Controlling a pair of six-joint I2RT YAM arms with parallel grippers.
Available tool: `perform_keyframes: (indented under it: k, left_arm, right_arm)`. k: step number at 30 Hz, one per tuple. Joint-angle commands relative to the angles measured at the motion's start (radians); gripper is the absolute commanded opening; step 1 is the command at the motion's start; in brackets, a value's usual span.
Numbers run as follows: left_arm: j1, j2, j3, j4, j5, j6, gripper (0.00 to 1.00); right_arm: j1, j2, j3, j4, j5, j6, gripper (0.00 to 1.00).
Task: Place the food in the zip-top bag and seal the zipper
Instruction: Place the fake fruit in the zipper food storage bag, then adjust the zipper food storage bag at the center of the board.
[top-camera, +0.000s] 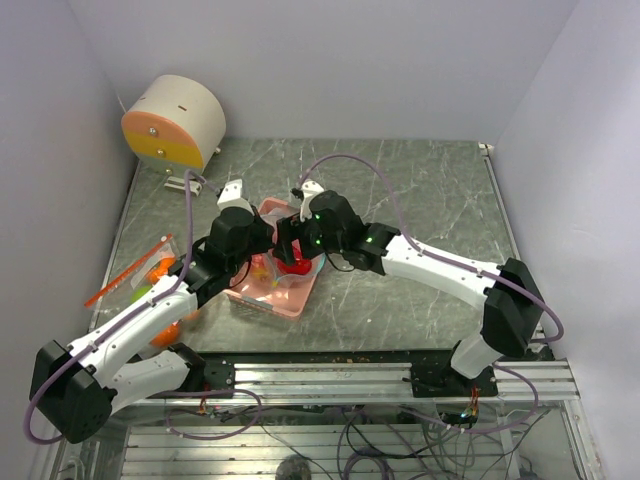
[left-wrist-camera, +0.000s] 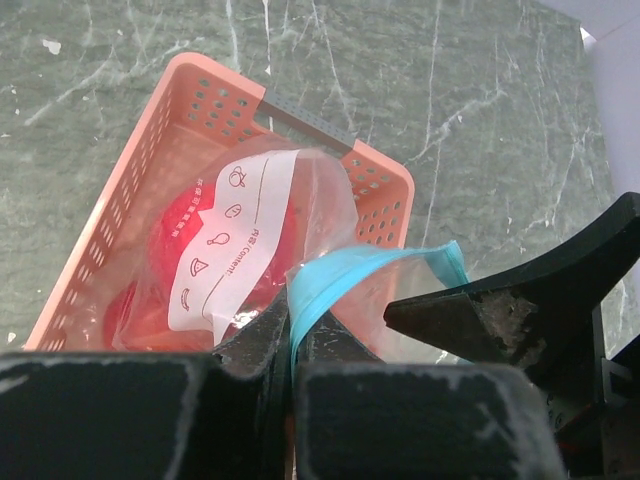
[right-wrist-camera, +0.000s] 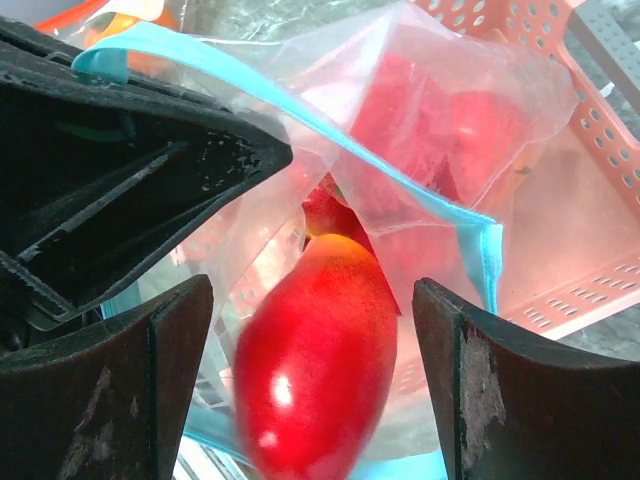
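The zip-top bag (left-wrist-camera: 250, 230) lies crinkled in the pink basket (left-wrist-camera: 150, 150), with red apples (left-wrist-camera: 180, 230) showing through its clear plastic. My left gripper (left-wrist-camera: 291, 335) is shut on the teal-blue zipper (left-wrist-camera: 350, 270) and holds the mouth up. In the right wrist view a glossy red fruit (right-wrist-camera: 315, 370), blurred, sits between the spread fingers of my right gripper (right-wrist-camera: 312, 290) with gaps on both sides, just at the bag's mouth (right-wrist-camera: 400, 180). From above, both grippers meet over the basket (top-camera: 262, 300).
A cream and orange drum (top-camera: 175, 122) stands at the back left. Left of the basket lies another clear bag with an orange strip (top-camera: 130, 272) holding orange and green fruit, and an orange (top-camera: 168, 333) sits near my left arm. Walls close both sides.
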Motion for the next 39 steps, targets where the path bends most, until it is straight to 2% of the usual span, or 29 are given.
perform_keyframes:
  k: [1,7,11,15,16,18,23,26,29,31,37,39]
  left_arm:
    - [-0.003,-0.014,0.039,0.021,-0.002,0.019,0.11]
    - [-0.002,-0.023,0.048,-0.026,-0.033,0.032,0.24]
    - [-0.003,-0.045,0.06,-0.034,-0.02,0.046,0.49]
    - [-0.003,-0.092,0.076,-0.054,-0.009,0.076,0.85]
    - [-0.003,-0.114,0.082,-0.065,-0.007,0.084,0.91]
    - [-0.003,-0.155,0.094,-0.109,-0.004,0.105,0.94]
    - [-0.002,-0.313,0.084,-0.238,-0.036,0.145,0.85]
    - [-0.003,-0.422,0.068,-0.287,-0.044,0.167,0.74]
    - [-0.003,-0.509,0.062,-0.313,0.002,0.201,0.62]
    - [-0.002,-0.546,0.059,-0.323,0.041,0.22,0.57]
    - [-0.002,-0.552,0.034,-0.343,0.124,0.255,0.53]
    - [-0.002,-0.532,0.034,-0.348,0.134,0.271,0.52]
  right_arm:
    - [-0.002,-0.014,-0.004,-0.013,0.038,-0.025,0.81]
    - [0.001,-0.102,-0.032,-0.022,0.056,-0.057,0.87]
    - [0.0,-0.183,-0.063,-0.004,0.022,-0.109,0.88]
    - [0.0,-0.231,-0.072,0.003,-0.079,-0.162,0.87]
    - [0.0,-0.236,-0.073,0.004,-0.107,-0.171,0.86]
    - [0.001,-0.235,-0.07,-0.002,-0.142,-0.173,0.84]
    - [0.001,-0.225,-0.077,-0.009,-0.224,-0.159,0.77]
    - [0.003,-0.206,-0.076,-0.01,-0.275,-0.153,0.75]
    - [0.009,-0.177,-0.074,0.008,-0.298,-0.136,0.73]
    - [0.011,-0.15,-0.068,0.016,-0.305,-0.121,0.7]
    - [0.014,-0.04,-0.029,0.004,-0.318,-0.074,0.58]
    - [0.015,-0.015,-0.011,0.018,-0.316,-0.058,0.47]
